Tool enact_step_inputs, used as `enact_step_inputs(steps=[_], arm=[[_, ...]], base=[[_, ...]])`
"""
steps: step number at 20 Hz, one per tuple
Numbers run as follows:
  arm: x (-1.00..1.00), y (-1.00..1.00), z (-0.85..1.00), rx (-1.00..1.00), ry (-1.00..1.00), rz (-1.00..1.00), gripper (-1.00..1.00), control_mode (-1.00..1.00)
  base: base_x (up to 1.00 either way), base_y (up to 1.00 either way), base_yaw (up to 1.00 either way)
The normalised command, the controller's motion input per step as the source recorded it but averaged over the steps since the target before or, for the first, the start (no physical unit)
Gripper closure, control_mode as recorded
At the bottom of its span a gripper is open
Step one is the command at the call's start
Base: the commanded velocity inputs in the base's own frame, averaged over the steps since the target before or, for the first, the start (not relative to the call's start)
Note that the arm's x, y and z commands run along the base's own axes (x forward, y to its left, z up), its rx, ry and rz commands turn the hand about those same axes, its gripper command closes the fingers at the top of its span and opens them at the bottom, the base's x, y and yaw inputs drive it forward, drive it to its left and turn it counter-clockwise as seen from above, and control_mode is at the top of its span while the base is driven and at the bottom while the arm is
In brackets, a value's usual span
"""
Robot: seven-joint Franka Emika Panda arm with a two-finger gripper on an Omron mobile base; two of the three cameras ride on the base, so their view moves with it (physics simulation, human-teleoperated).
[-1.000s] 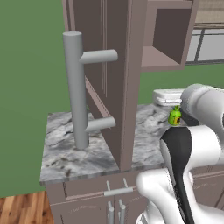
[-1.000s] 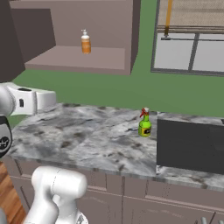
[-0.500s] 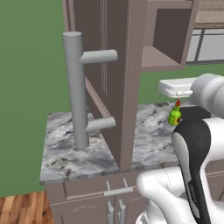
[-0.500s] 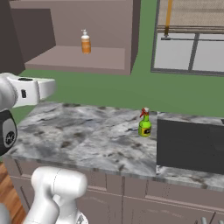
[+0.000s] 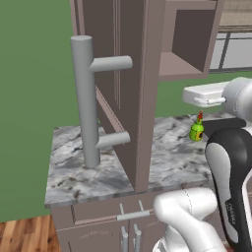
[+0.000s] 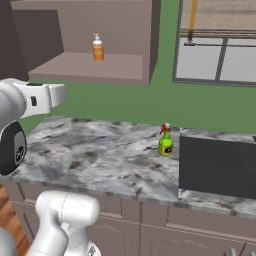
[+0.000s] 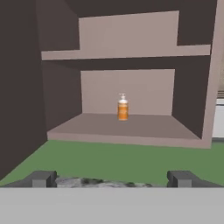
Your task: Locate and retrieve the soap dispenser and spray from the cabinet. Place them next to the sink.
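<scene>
— Orange-and-white soap dispenser (image 7: 123, 107) stands at the centre of the hand view, upright on the lower shelf of the cabinet (image 7: 131, 127). Why is the hand aimed there?

— I'd judge it's lining up a straight reach: the gripper (image 7: 112, 178) faces the shelf squarely, fingertips (image 7: 41, 178) spread wide at the lower corners of the frame, nothing between them.

— And the door?

— Swung fully open, edge-on in the middle of the left base view, its grey bar handle (image 5: 86, 101) at upper left. That leaves the shelf clear to enter.

— The spray?

— Green spray bottle (image 6: 165, 141) is still on the marble countertop (image 6: 100, 160), centre right of the right base view, just beside the dark sink (image 6: 217, 165). That half is still to be done; the dispenser remains too, well apart from the hand.
</scene>
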Motion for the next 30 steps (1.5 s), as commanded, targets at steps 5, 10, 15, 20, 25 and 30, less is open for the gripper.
enact_step_inputs(steps=[5,10,15,20,25,30], arm=[[0.0,0.0,-0.02,0.0,-0.04,-0.06,-1.0,-1.0],[0.0,0.0,0.0,0.01,-0.09,-0.15,-1.0,-1.0],[-0.02,0.0,0.0,0.0,-0.05,-0.09,-1.0,-1.0],[0.02,0.0,0.0,0.0,0.0,0.0,-1.0,-1.0],[0.12,0.0,0.06,0.0,0.04,0.0,-1.0,-1.0],[0.1,0.0,0.07,0.0,0.07,0.0,-1.0,-1.0]], base=[[0.0,0.0,0.0],[0.0,0.0,0.0],[0.0,0.0,0.0],[0.0,0.0,0.0],[0.0,0.0,0.0],[0.0,0.0,0.0]])
